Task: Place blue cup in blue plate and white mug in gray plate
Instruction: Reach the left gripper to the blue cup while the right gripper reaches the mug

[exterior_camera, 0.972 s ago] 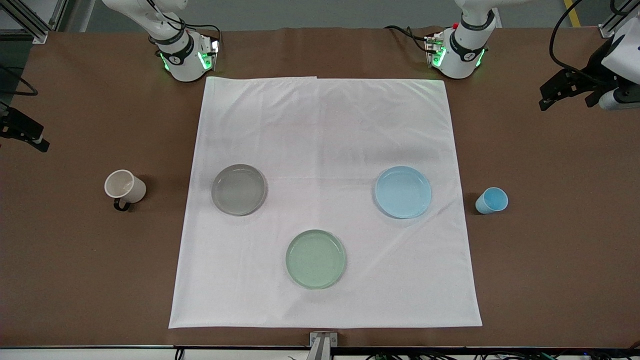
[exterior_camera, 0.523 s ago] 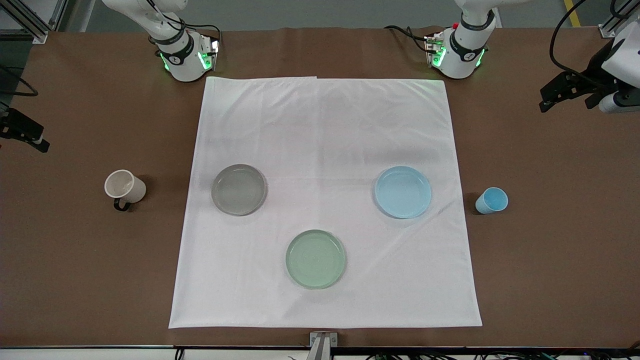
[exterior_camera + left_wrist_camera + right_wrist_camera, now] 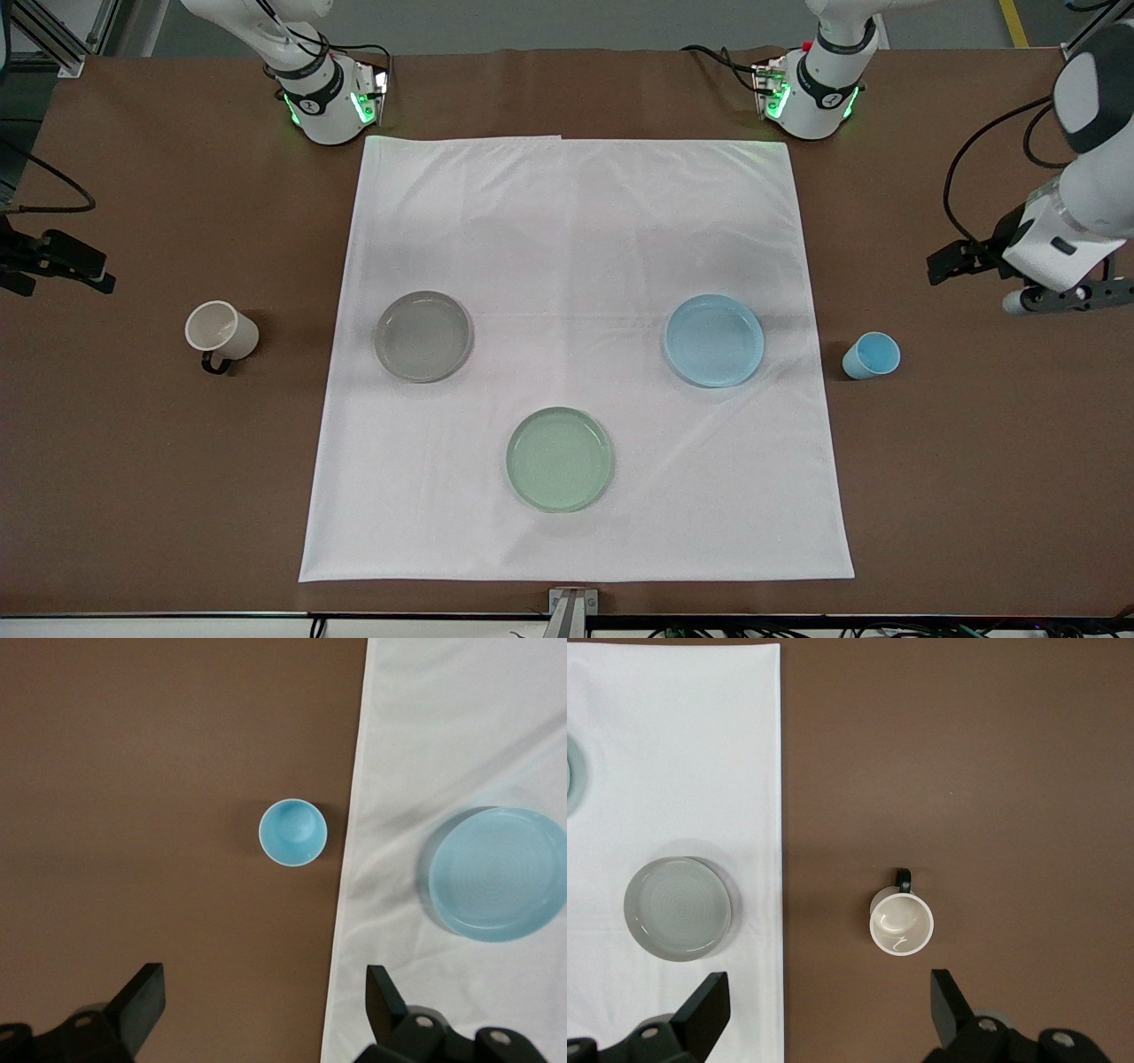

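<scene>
The blue cup [image 3: 871, 355] stands upright on the bare brown table beside the blue plate [image 3: 714, 340], toward the left arm's end. The white mug [image 3: 220, 332] with its dark handle stands on bare table beside the gray plate [image 3: 423, 336], toward the right arm's end. Both plates lie empty on the white cloth. My left gripper [image 3: 952, 263] hangs open over the bare table close to the blue cup [image 3: 293, 832], with the blue plate [image 3: 499, 873] also in the left wrist view. My right gripper [image 3: 84, 270] hangs open over the bare table close to the mug [image 3: 902, 923] and gray plate [image 3: 678, 908].
A pale green plate [image 3: 559, 459] lies empty on the white cloth [image 3: 576, 221], nearer the front camera than the other two plates. The two arm bases stand along the table's edge farthest from the camera.
The left arm has swung in over the table and its gripper now hangs closer to the blue cup. The right gripper has shifted slightly toward the mug. Cups and plates have not moved.
</scene>
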Controlling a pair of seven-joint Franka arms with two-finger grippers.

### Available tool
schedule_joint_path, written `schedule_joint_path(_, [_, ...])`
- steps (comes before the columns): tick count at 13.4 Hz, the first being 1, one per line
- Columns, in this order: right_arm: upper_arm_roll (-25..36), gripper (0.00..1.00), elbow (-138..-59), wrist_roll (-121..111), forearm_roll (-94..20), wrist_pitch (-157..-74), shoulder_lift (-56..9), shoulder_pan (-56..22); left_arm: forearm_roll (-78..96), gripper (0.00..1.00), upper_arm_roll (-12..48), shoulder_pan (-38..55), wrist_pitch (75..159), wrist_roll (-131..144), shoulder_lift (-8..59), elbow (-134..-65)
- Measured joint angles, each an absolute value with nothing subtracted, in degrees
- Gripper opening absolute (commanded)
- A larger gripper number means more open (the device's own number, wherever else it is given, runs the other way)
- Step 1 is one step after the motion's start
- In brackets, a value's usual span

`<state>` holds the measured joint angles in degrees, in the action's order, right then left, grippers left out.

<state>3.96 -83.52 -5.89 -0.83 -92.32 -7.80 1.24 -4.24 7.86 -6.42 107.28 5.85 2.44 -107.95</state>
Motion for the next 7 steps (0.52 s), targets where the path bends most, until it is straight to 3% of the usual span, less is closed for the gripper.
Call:
schedule_joint_path(4, [4.34,1.0,-84.17,-5.91,-0.29,-92.97,-13.5,3.82,-5.86,0.97,7.76,-11.13,124.99,4.92,8.13,-117.94])
schedule_joint_path(7, [4.38,1.0,-88.79,-6.72,-0.17,-102.46,-18.59,5.45,-6.02,0.88,7.76,-12.64,133.18,4.61,14.43,-119.82])
